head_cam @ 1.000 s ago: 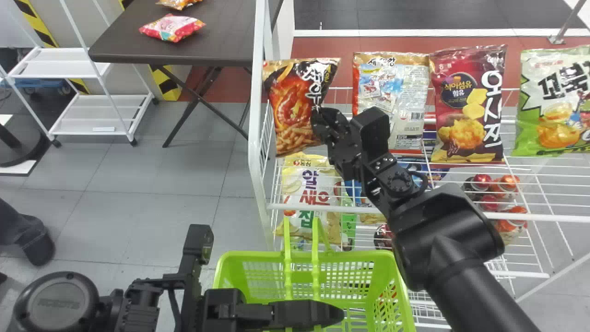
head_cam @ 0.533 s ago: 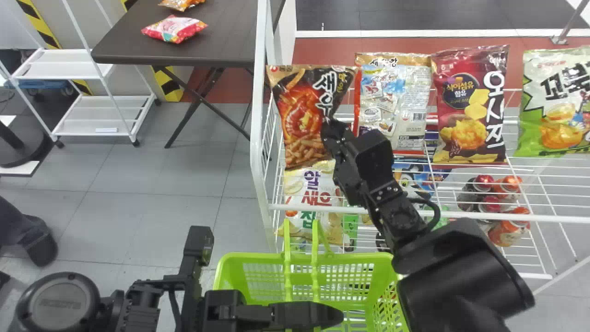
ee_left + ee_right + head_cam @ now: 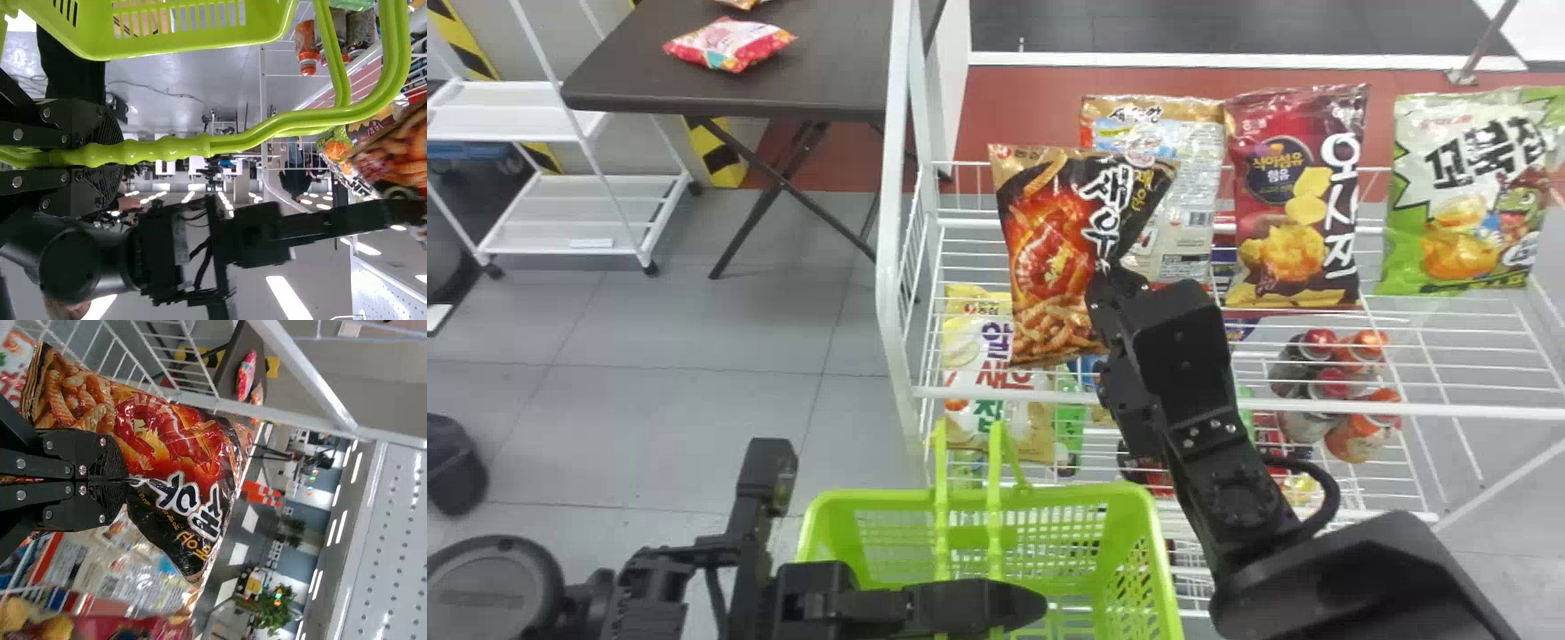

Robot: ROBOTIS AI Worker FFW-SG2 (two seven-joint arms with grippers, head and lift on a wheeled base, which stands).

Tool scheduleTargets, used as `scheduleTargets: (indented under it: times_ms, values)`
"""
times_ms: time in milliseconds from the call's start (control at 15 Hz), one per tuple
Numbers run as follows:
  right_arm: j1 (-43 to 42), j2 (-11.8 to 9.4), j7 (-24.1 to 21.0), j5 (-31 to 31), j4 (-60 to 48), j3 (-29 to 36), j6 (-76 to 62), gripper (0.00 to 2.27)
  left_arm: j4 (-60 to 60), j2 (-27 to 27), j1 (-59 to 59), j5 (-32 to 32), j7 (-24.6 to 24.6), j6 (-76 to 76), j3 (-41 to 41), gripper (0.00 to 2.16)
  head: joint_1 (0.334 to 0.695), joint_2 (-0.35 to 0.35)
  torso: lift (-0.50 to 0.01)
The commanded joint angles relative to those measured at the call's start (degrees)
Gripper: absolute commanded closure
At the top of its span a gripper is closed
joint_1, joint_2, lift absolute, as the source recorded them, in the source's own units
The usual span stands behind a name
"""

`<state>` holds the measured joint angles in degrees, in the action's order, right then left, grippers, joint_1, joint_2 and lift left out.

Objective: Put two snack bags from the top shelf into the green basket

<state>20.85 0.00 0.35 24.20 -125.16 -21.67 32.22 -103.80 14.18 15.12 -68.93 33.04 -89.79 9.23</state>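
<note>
the right gripper (image 3: 1110, 274) is closed on the black-and-orange shrimp snack bag (image 3: 1054, 258), pinching it by the side edge; the bag hangs a little tilted, printed front towards the robot, mostly to the left of the fingertips, with its top corner above them; the left gripper (image 3: 1040, 604) is closed round the green basket handles (image 3: 996, 542), nearer the robot than the right one and lower down; the green basket (image 3: 1134, 502) sits below both the held bag and the right gripper – the bag is outside it, over the white wire rack (image 3: 1227, 408); just behind the held bag and partly covered by it is a snack bag with its printed back showing (image 3: 1183, 196); to the right of the right gripper stand a dark red potato snack bag (image 3: 1294, 204) and, farther right, a green-and-white snack bag (image 3: 1463, 196), all three upright in a row on the top shelf; below the gripper and to its left, a yellow-and-white snack bag (image 3: 991, 356) stands lower in the rack; drink cans (image 3: 1343, 382) lie lower to its right; well off to the left, a pink-and-red snack bag (image 3: 729, 44) lies on a dark table (image 3: 818, 80)
</note>
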Motion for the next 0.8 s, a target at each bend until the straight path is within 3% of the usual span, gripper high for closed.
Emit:
scheduleTargets:
  times_ms: [0, 333, 533, 733]
  values:
    - [2.26, 0.05, 1.24, 0.49, -5.97, 0.49, 10.81, 2.24, -0.44, -0.38, 1.50, -0.06, 0.36, -0.24, 1.58, 2.14, 0.695, -0.029, 0.000]
    - [9.21, -4.57, 4.31, 2.69, -21.88, -1.09, 34.54, 2.24, -0.35, -0.64, 0.97, -0.06, 0.01, -0.24, 1.05, 2.14, 0.695, -0.117, 0.000]
    - [9.29, -6.15, 8.35, 4.71, -29.00, -4.43, 52.12, 2.24, -0.44, -0.73, 0.97, -0.06, 0.01, -0.24, 1.05, 2.14, 0.695, -0.168, 0.000]
    - [9.21, -6.42, 9.50, 3.13, -28.21, -9.18, 54.40, 2.24, -0.61, -0.73, 0.71, -0.15, 0.01, -0.24, 0.70, 2.14, 0.695, -0.196, 0.000]
